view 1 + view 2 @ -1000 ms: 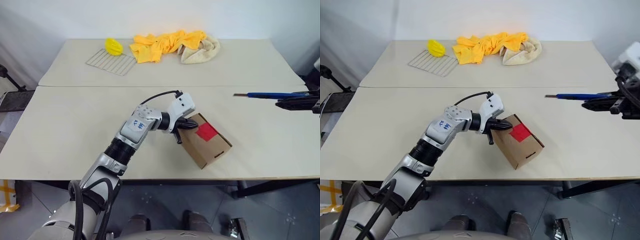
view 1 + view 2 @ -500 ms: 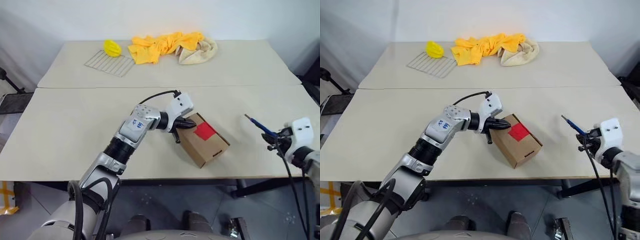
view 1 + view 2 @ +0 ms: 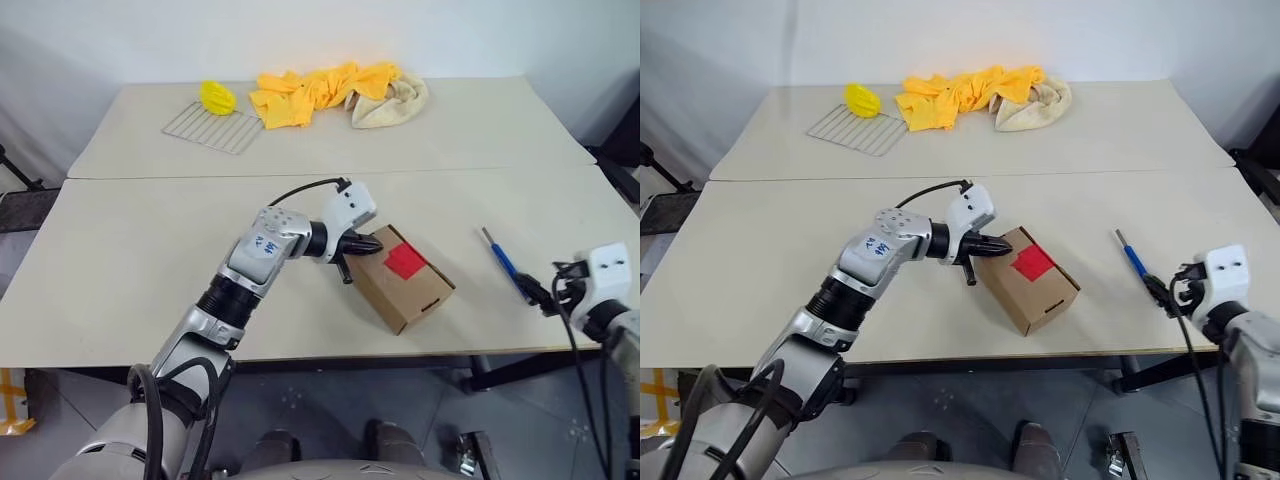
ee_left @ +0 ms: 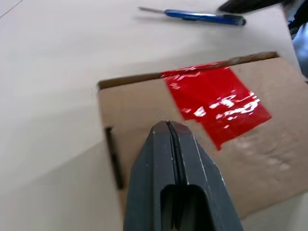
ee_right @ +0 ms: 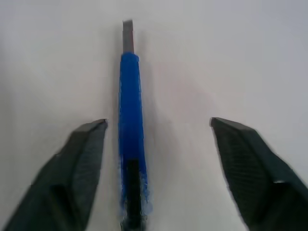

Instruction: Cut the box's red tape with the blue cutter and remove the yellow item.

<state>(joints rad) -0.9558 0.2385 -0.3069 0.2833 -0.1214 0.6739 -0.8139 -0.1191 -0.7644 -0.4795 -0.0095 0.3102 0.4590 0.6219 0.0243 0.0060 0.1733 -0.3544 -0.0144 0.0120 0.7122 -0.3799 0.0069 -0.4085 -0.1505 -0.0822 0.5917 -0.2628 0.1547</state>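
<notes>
Now blue cutter lies near table edge (box well apart).

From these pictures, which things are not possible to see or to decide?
- Contents of the box: hidden by its closed flaps in the head views.
- Rear end of the blue cutter: cut off by the right wrist view's edge.

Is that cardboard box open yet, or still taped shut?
Still shut. The red tape lies whole across the flaps of the box, and the blue cutter lies apart on the table.
</notes>
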